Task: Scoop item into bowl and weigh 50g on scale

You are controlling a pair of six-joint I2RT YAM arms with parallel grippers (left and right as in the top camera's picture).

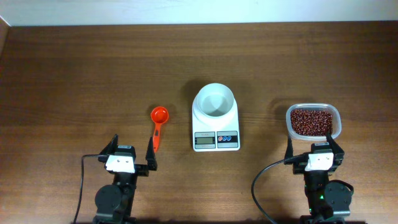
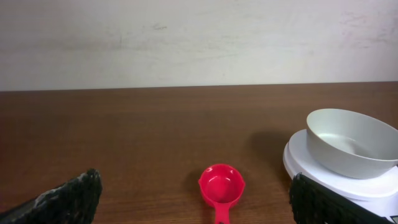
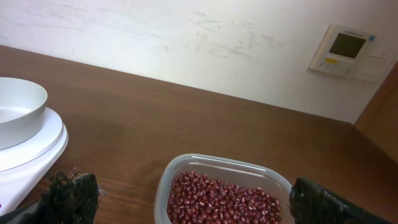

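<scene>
The white bowl [image 1: 214, 101] [image 2: 351, 142] [image 3: 17, 109] stands empty on the white scale [image 1: 216, 128] [image 2: 311, 163] [image 3: 30, 153] at the table's middle. The item, dark reddish-brown beans [image 1: 312, 121] [image 3: 221, 198], fills a clear plastic tub [image 1: 336, 118] [image 3: 199, 164] on the right. A red scoop [image 1: 158, 124] [image 2: 221, 186] lies left of the scale, cup end away from the arms. My left gripper [image 1: 132, 152] [image 2: 194, 202] is open just in front of the scoop's handle, holding nothing. My right gripper [image 1: 314, 147] [image 3: 194, 199] is open at the tub's near edge, also holding nothing.
The brown wooden table [image 1: 93, 68] stretches far behind the objects. A pale wall [image 2: 199, 37] rises at the back, with a small wall panel [image 3: 345, 50] at the right. Black cables [image 1: 264, 186] trail from both grippers near the front edge.
</scene>
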